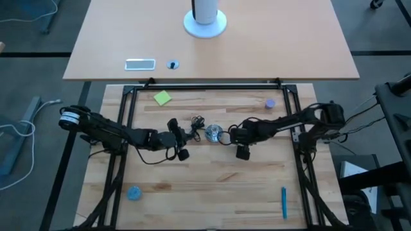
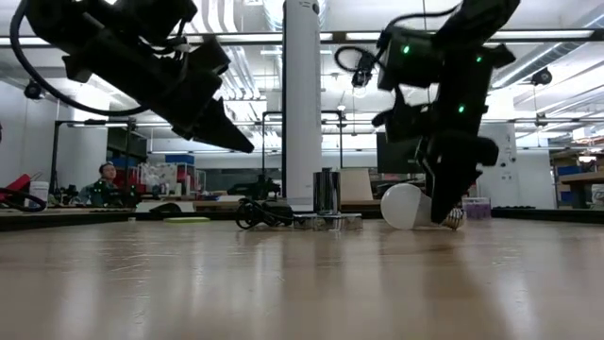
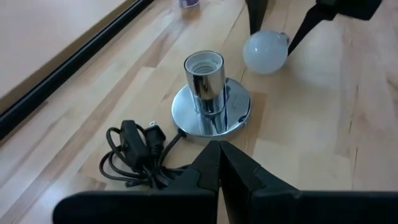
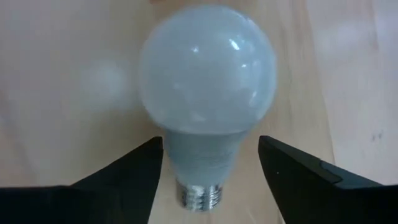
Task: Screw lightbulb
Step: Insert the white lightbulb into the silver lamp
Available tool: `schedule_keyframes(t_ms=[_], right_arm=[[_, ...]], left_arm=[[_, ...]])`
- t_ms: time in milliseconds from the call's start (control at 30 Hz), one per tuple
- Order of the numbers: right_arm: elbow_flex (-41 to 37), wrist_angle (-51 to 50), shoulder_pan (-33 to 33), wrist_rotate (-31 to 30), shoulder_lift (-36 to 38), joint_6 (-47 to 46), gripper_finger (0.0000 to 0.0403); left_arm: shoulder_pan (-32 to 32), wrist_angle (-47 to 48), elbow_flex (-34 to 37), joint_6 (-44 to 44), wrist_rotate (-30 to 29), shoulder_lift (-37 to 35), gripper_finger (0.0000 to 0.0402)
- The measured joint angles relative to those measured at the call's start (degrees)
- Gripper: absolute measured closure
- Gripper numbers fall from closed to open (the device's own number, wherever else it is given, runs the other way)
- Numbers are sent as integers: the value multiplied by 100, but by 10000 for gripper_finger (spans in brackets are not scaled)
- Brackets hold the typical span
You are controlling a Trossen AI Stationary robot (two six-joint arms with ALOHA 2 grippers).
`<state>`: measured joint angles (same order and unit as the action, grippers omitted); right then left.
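Observation:
The whitish lightbulb lies on its side on the wooden table, next to the shiny silver socket base; it also shows in the low view. The socket stands upright with its opening up, and its black cord lies coiled beside it. My right gripper is open and low at the table. Its fingers stand on either side of the bulb's narrow neck, and a small gap shows at each side. My left gripper is shut and empty, above the table on the socket's other side.
A small purple disc and a green note lie toward the far edge. A blue disc and a blue pen lie near the front. Black frame rails border the table. The wood between socket and front edge is bare.

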<state>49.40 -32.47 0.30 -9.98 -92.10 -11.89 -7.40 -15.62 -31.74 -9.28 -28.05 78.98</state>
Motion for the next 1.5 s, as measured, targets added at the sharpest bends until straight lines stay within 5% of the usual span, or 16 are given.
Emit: schedule_keyframes(t_ms=[267,467,533,867,967,1200,1500], right_arm=[[5,267,-119,46,-360,281,172],[-83,549,-114,76,-320,395,253],[-102,576,-116,48,-192,479,284],[-151,874,-391,-86,1299,542,285],[-405,1894,-433,-80,1868,579,285],[-1891,5999,-466,90,2243,616,285],[-3052,10089,-525,-415,858,719,285]], left_arm=[[0,-172,71,-4,-5,0,401],[0,-221,73,-71,-7,0,401],[0,-309,73,-70,-9,0,401],[0,-1176,73,521,-271,-44,401],[0,-1619,73,862,-452,-62,401],[7,-2186,76,1492,-509,-232,401],[26,-2299,84,1488,-439,-636,401]])
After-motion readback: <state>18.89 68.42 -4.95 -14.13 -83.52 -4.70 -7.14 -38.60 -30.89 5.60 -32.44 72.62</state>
